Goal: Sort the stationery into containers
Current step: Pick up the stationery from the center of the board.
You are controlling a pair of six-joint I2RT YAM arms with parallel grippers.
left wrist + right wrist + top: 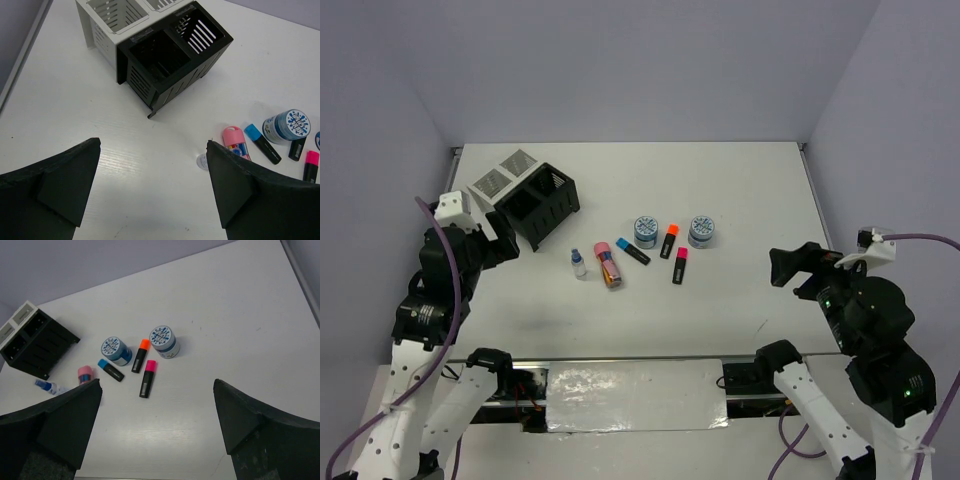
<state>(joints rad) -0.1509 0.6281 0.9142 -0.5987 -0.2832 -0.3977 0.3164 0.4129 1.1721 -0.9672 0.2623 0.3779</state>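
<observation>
The stationery lies mid-table: two blue-white tins [644,231] [701,230], an orange-capped marker [669,240], a pink-capped marker [679,265], a blue-capped marker [632,250], a pink stick [608,264] and a small clear bottle [579,264]. The black mesh organiser [545,203] stands at the back left with two light-grey cups [505,172] behind it. My left gripper [505,235] is open and empty, just in front of the organiser [170,55]. My right gripper [790,265] is open and empty, right of the tins [164,340].
The table's left edge [20,60] runs close beside the grey cups [115,20]. Purple walls close the table in at the back and sides. The arm bases and a foil-covered strip [635,392] lie along the near edge.
</observation>
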